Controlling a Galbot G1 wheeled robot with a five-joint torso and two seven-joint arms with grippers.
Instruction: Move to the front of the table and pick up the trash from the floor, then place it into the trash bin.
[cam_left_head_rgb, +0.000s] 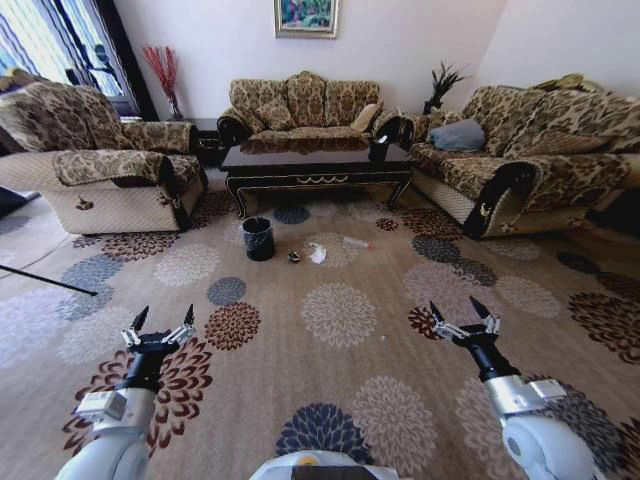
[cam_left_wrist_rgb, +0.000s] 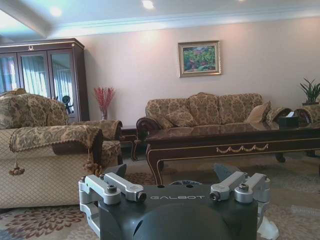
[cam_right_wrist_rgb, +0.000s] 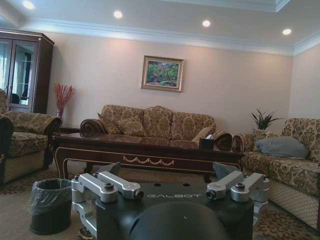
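Observation:
The table (cam_left_head_rgb: 318, 172) of dark glossy wood stands in front of the far sofa. On the carpet before it sits the black trash bin (cam_left_head_rgb: 258, 238) with a clear liner. Right of the bin lies the trash: a dark lump (cam_left_head_rgb: 294, 257), a white tissue (cam_left_head_rgb: 317, 253) and a small clear bottle (cam_left_head_rgb: 357, 243). My left gripper (cam_left_head_rgb: 160, 322) and right gripper (cam_left_head_rgb: 465, 315) hover open and holding nothing over the carpet, well short of the trash. The right wrist view shows the trash bin (cam_right_wrist_rgb: 50, 205) and the table (cam_right_wrist_rgb: 145, 150). The left wrist view shows the table (cam_left_wrist_rgb: 235, 142).
An armchair (cam_left_head_rgb: 100, 170) stands at the left, a long sofa (cam_left_head_rgb: 520, 160) at the right and another sofa (cam_left_head_rgb: 300, 105) behind the table. A black tissue box (cam_right_wrist_rgb: 206, 143) rests on the table. A dark rod (cam_left_head_rgb: 45, 280) lies on the floor at the left. Open carpet (cam_left_head_rgb: 340, 330) lies ahead.

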